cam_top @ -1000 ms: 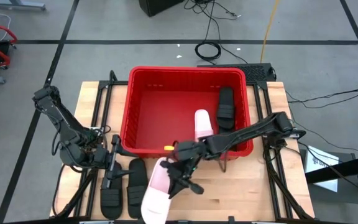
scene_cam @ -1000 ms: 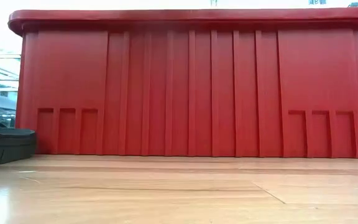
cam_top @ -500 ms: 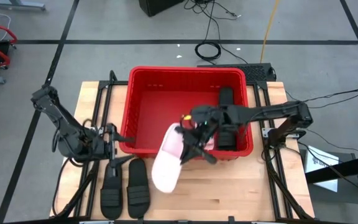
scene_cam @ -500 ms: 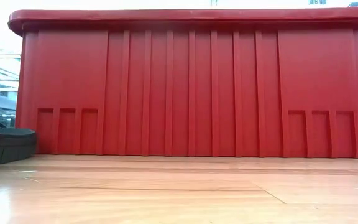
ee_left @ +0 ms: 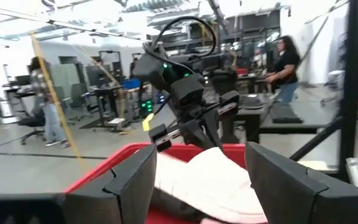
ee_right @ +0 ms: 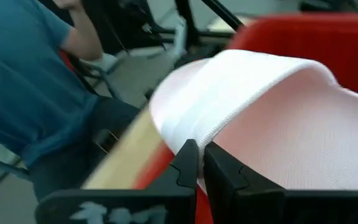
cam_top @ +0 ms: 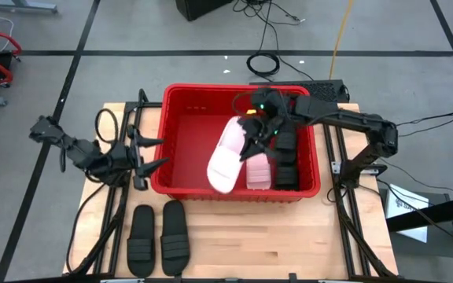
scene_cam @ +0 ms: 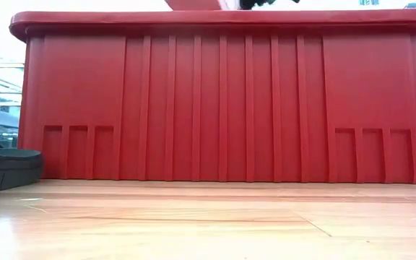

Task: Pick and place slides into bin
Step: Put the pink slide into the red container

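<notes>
The red bin (cam_top: 181,134) stands mid-table; its front wall fills the low view (scene_cam: 222,108). My right gripper (cam_top: 252,143) is shut on a pale pink slide (cam_top: 225,156) above the bin; both also show in the left wrist view (ee_left: 211,177). A second pale slide (cam_top: 259,171) and black slides (cam_top: 287,145) lie in the bin. Two black slides (cam_top: 140,240) (cam_top: 174,236) lie flat on the table near the bin's front left. My left gripper (cam_top: 144,153) is open and empty beside the bin's left wall. My right gripper pinches the pale slide's wide ribbed strap at its edge (ee_right: 182,130) between its two fingers (ee_right: 187,163). It comes from the table's far right, slanting down. The slide is lifted clear over the bin, tilted, its long end (cam_top: 219,179) toward the near left.
Bare wood lies in front of the bin (cam_top: 289,244). A black slide's end shows at the low view's left (scene_cam: 6,167). Cables (cam_top: 264,61) lie on the floor beyond the table. People (ee_left: 284,59) stand in the room behind.
My right gripper has carried the pale slide up off the table's near side and toward the far edge, over the bin's front wall, to a place above the bin's inside. My left gripper has gone toward the far edge, alongside the bin's left wall.
</notes>
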